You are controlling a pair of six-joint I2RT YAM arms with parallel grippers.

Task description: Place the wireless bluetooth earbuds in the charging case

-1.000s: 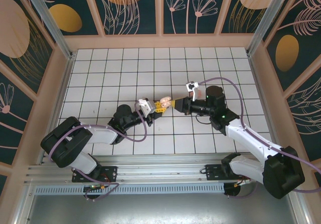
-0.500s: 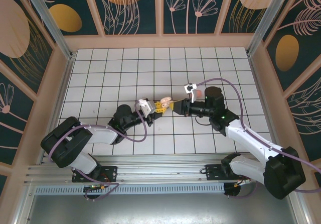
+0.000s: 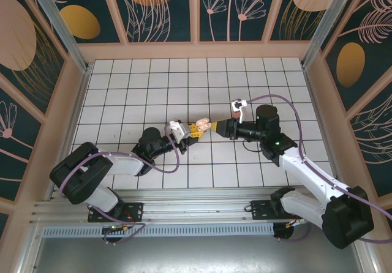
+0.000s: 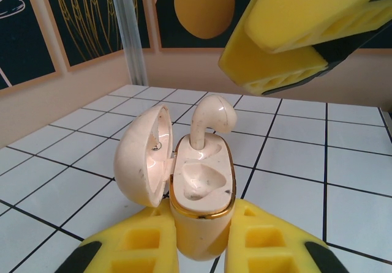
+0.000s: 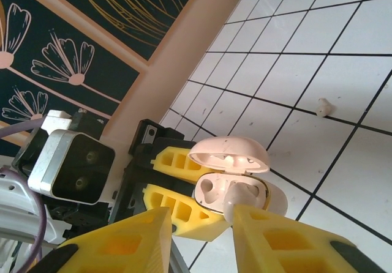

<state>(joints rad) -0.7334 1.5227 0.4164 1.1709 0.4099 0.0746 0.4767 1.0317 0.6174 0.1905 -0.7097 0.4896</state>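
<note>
White tiled worktop (image 3: 153, 83) with black grid lines, boxed in by dark teal wall panels printed with gold and pink flowers (image 3: 159, 10). Two black-and-white arms come in from the near edge and meet close to the worktop's middle: the left arm (image 3: 92, 169) is folded low and the right arm (image 3: 306, 169) is stretched in from the right. The left gripper (image 3: 191, 130) (image 4: 199, 251) has its yellow fingers clamped on the lower end of the pale beige pebble-shaped charging case (image 3: 200, 126) (image 4: 202, 181) (image 5: 236, 178). The case lid is swung open to one side, and a gold rim runs around the base. The right gripper (image 3: 215, 126) (image 5: 202, 242) (image 4: 288, 49) sits just beside the case, its yellow fingers parted a little with nothing between them. In the left wrist view it hangs above the far end of the case, clear of the earbud. One pale beige earbud (image 4: 211, 117) (image 5: 244, 194) stands in the far slot of the case, stem down in the hollow and rounded head above the rim. The slot nearer the left gripper shows its bare moulded hollow. A second pale beige earbud (image 5: 323, 106) lies on the worktop on a grid line, well apart from the case; it is too small to make out which way it faces.
</note>
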